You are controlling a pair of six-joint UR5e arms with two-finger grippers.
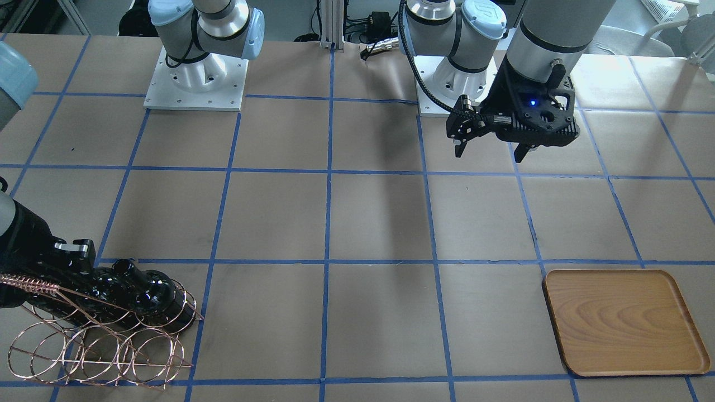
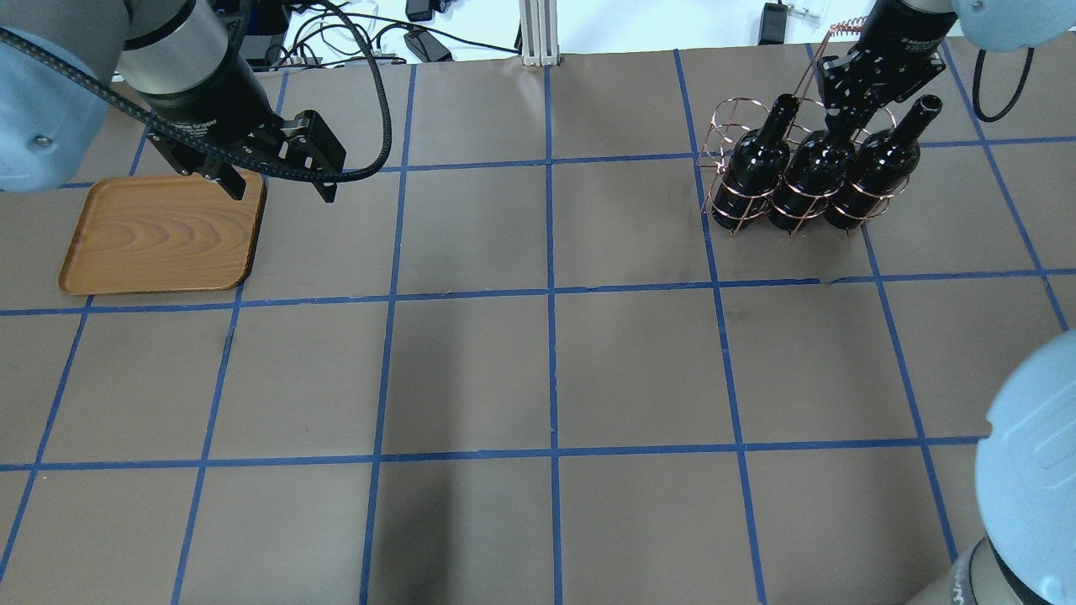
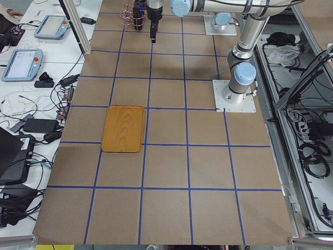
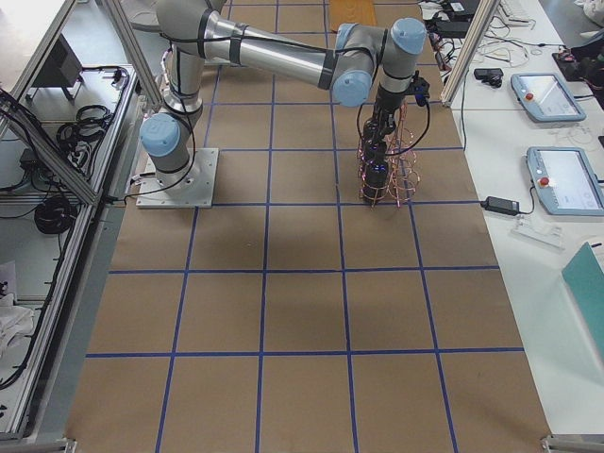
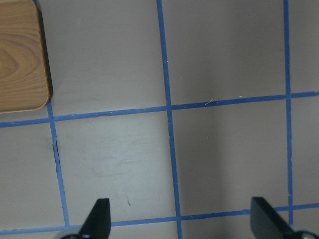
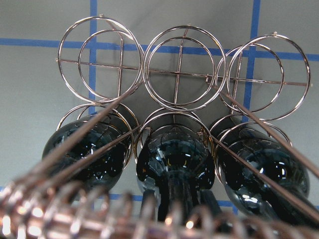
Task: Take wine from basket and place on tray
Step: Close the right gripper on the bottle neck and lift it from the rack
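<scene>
Three black wine bottles stand in the copper wire basket (image 2: 730, 126) at the table's far right. My right gripper (image 2: 845, 118) is down over the middle bottle (image 2: 805, 181), its fingers on either side of the neck. In the right wrist view the middle bottle (image 6: 174, 159) sits between two dark fingers, half hidden by the blurred coiled handle (image 6: 75, 209). I cannot tell whether they press on the neck. The wooden tray (image 2: 160, 231) lies empty at the far left. My left gripper (image 2: 282, 185) hangs open and empty just right of the tray, above the table.
The basket's back row of rings (image 6: 182, 69) holds nothing. The two outer bottles (image 2: 748, 172) (image 2: 874, 181) stand close against the middle one. Brown paper with a blue tape grid covers the table. The arm bases (image 1: 195, 78) stand at the robot's side.
</scene>
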